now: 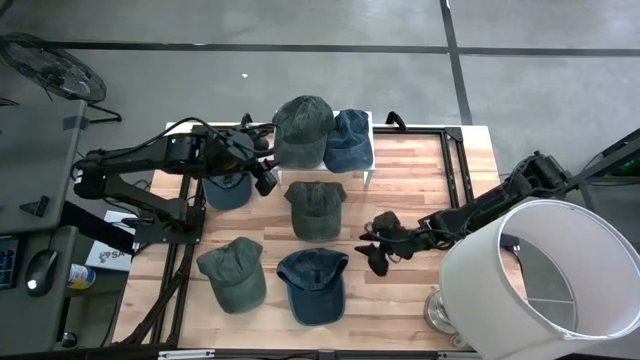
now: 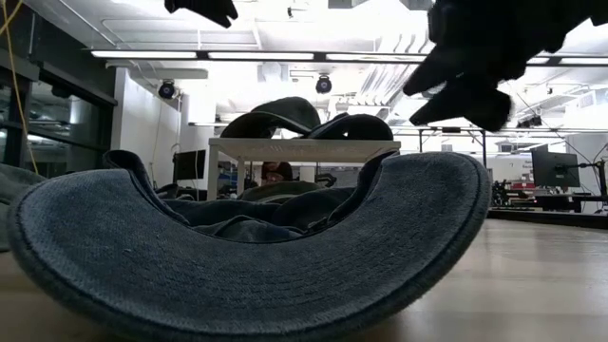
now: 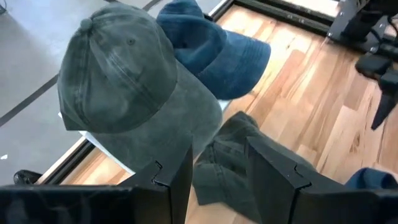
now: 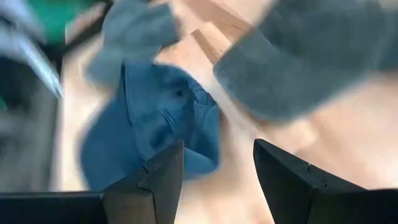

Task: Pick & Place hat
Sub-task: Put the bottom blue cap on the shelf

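Several caps are in the high view. A green cap (image 1: 302,128) and a blue cap (image 1: 348,138) sit on a white stand (image 1: 368,176) at the far side. Another green cap (image 1: 316,208) lies mid-table, a green one (image 1: 233,272) and a blue one (image 1: 313,283) lie near the front edge, and a blue one (image 1: 227,188) lies under my left arm. My left gripper (image 1: 265,170) hovers open just left of the stand, facing the green cap (image 3: 124,81) on it. My right gripper (image 1: 380,248) hangs open above the table, right of the front blue cap (image 4: 155,124).
A large white lampshade (image 1: 545,270) stands at the table's right front corner, beside my right arm. Black frame rails (image 1: 455,170) run along the far right side of the table. In the low view the front blue cap's brim (image 2: 247,266) fills the foreground.
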You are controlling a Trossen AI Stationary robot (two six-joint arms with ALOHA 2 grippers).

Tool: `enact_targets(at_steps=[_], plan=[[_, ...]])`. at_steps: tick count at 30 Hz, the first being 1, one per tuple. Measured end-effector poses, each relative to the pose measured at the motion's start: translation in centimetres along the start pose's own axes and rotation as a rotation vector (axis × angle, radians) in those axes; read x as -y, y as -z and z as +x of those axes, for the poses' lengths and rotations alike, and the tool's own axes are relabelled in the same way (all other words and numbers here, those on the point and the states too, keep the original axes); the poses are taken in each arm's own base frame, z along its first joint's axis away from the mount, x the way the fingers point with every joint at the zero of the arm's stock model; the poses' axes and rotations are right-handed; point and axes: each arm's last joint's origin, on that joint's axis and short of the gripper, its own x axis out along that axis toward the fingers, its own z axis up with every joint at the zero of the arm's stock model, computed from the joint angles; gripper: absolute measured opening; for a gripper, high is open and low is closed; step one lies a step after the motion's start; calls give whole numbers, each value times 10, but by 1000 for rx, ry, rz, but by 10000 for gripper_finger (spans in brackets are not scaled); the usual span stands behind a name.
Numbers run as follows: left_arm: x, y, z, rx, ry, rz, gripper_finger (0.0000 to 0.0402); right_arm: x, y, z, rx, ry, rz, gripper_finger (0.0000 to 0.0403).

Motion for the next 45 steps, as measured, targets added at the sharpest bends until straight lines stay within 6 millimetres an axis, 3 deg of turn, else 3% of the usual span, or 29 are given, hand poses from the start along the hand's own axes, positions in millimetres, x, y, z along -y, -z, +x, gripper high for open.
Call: enact_targets(at_steps=[5, 12, 25, 45], plan=[[2, -1, 2, 0, 8, -2, 140, -2, -1, 0, 1, -44, -494, 186], [3, -1, 2, -1, 32, -5, 140, -1, 6, 16, -53, -119, -716, 186], [3, -1, 2, -2, 41, -7, 140, -1, 20, 43, -44, -132, -801, 186], [3, -2, 2, 0, 41, -8, 140, 7, 19, 51, -71, -140, -867, 184]])
